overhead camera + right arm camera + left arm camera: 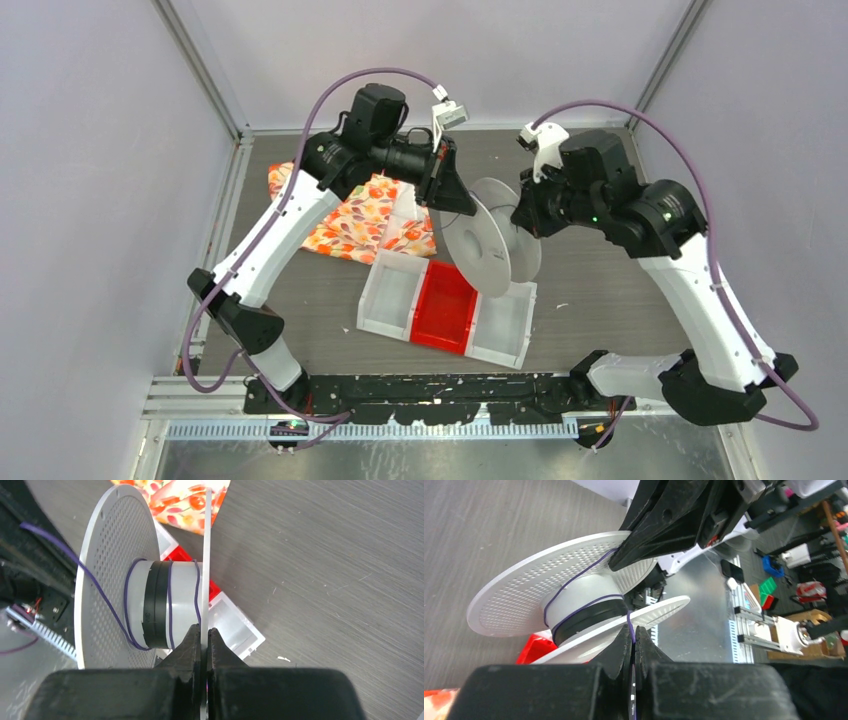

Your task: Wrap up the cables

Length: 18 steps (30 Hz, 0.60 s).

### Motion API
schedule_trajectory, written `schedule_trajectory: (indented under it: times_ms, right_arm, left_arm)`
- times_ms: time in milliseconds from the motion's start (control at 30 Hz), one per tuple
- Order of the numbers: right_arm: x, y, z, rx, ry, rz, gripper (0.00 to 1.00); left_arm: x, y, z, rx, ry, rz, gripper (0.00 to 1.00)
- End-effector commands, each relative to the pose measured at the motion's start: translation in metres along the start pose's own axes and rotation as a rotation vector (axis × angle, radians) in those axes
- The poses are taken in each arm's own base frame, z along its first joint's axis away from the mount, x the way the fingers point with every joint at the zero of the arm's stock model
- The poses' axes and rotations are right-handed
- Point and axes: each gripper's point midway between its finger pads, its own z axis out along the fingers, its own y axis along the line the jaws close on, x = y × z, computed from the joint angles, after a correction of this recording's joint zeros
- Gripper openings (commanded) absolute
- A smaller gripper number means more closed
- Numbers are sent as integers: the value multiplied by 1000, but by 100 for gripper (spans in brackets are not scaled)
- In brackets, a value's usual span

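A white spool (488, 246) with two perforated flanges hangs in mid-air between the arms. My right gripper (204, 632) is shut on the rim of one flange (205, 555), seen edge-on. The cable (170, 600), a thin purple wire, lies in a few loose turns round the hub beside a black band. In the left wrist view the cable (574, 611) climbs over the near flange's edge and into my left gripper (634, 630), which is shut on it. From above, the left gripper (455, 200) is at the spool's far left and the right gripper (525, 215) at its right.
Under the spool a tray (390, 300) of white compartments with one red compartment (445, 305) sits on the dark table. An orange leaf-patterned cloth (350, 225) lies behind it on the left. Thick purple hoses (330, 100) arch over both arms.
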Motion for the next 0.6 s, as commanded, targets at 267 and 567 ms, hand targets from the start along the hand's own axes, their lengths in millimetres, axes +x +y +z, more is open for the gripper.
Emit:
schedule_trajectory:
  times_ms: [267, 567]
  right_arm:
    - [20, 58, -79, -396, -47, -176, 0]
    - [19, 73, -115, -497, -78, -219, 0]
  left_arm:
    - [6, -34, -8, 256, -12, 65, 0]
    - [11, -40, -32, 494, -19, 79, 0]
